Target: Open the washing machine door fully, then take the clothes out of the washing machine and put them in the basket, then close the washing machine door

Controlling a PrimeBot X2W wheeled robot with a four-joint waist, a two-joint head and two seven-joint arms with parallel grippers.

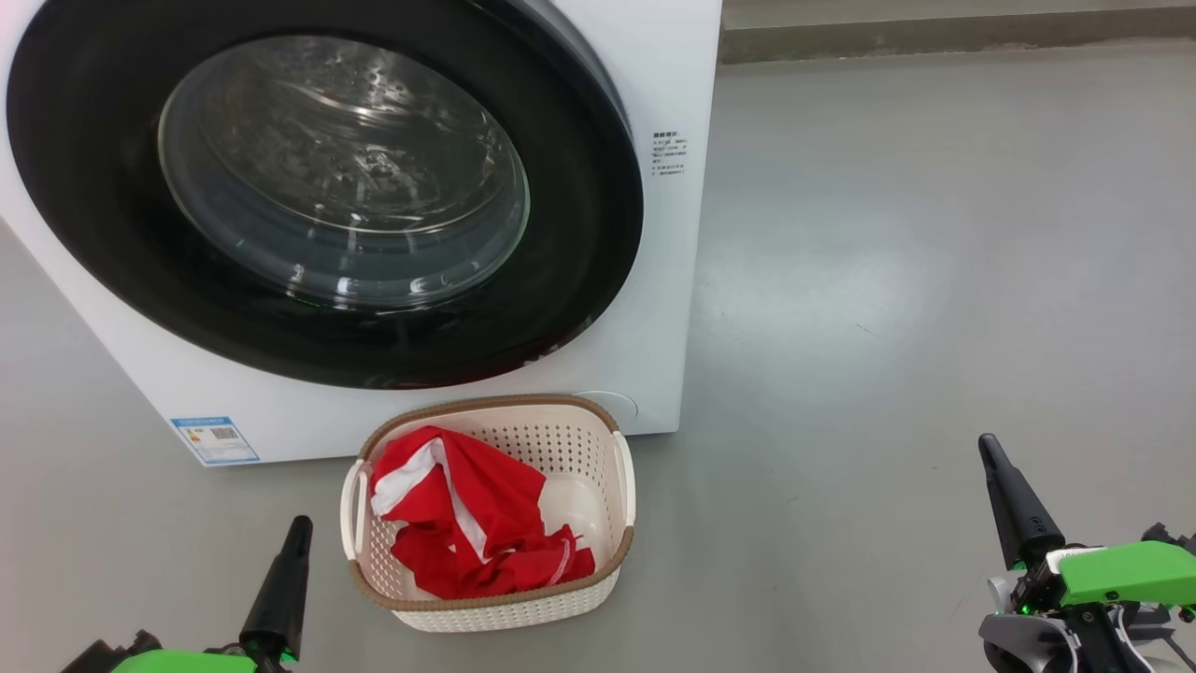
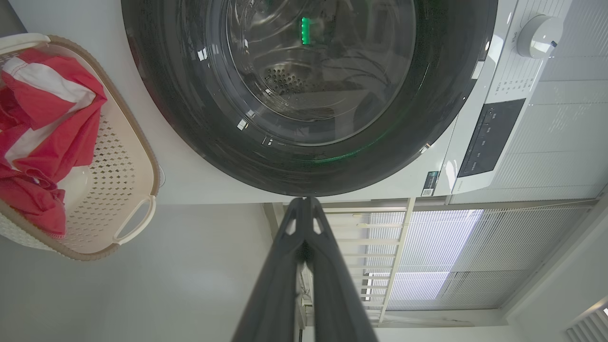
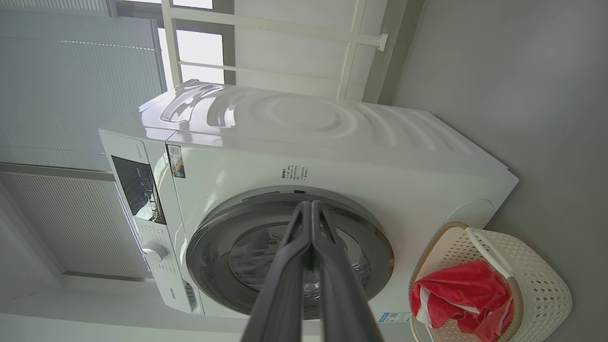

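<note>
the left gripper has its two dark fingers pressed together with nothing between them. it hangs low, near the basket off its front left corner, not touching it. the right gripper is likewise closed on nothing, well apart from the basket on its right side, over bare grey floor.

inside the basket the clothes lie in a red and white heap, filling its left half and leaving some pale bottom bare on the right. directly behind the basket stands the washing machine. above and behind the basket, the washing machine door looks pressed flat against the front. through its window only the steel drum shows, with no red cloth.

judged from this, all three steps look done: machine emptied, clothes in the basket, door closed. the next move calls for little. at most it is a check that the door has latched, which the pictures cannot settle, with both arms kept clear of the basket.
</note>
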